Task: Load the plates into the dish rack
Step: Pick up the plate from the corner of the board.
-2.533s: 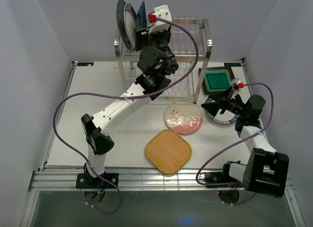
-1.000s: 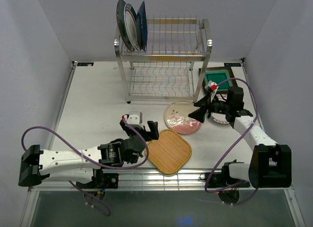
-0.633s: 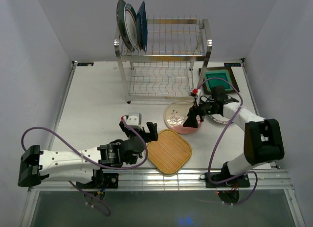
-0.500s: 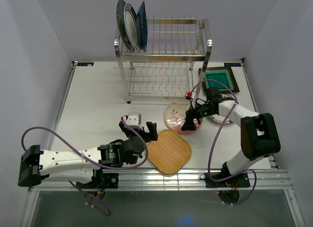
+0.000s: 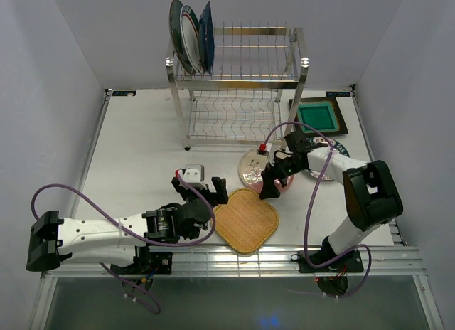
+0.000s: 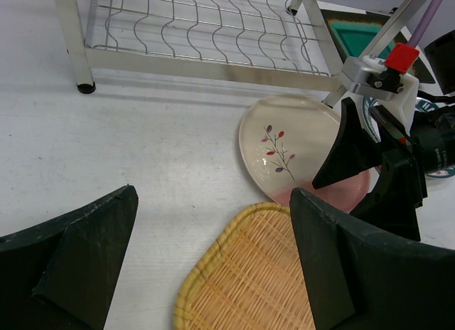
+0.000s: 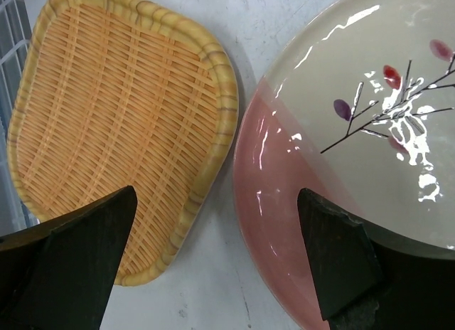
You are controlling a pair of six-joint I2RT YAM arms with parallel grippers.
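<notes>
The dish rack (image 5: pixel 242 81) stands at the back with three plates (image 5: pixel 189 35) upright in the left end of its top tier. On the table lie the pink-cream floral plate (image 5: pixel 253 166), the orange woven plate (image 5: pixel 245 220), the green square plate (image 5: pixel 318 116) and a white colour-rimmed plate (image 5: pixel 328 171), partly under the right arm. My right gripper (image 7: pixel 217 191) is open, low over the gap between the floral plate (image 7: pixel 341 131) and the woven plate (image 7: pixel 106 124). My left gripper (image 6: pixel 213 191) is open and empty, just left of the woven plate (image 6: pixel 263 273).
The rack's lower wire shelf (image 6: pixel 206 31) holds nothing. In the left wrist view the right gripper (image 6: pixel 370 159) covers the floral plate's right edge. Purple cables loop from both arms. The left arm lies low along the table's near edge (image 5: pixel 234 259).
The right gripper swung left from the white plate to the floral plate's near-left rim. The left arm, at the rack earlier, has lain still by the woven plate.
</notes>
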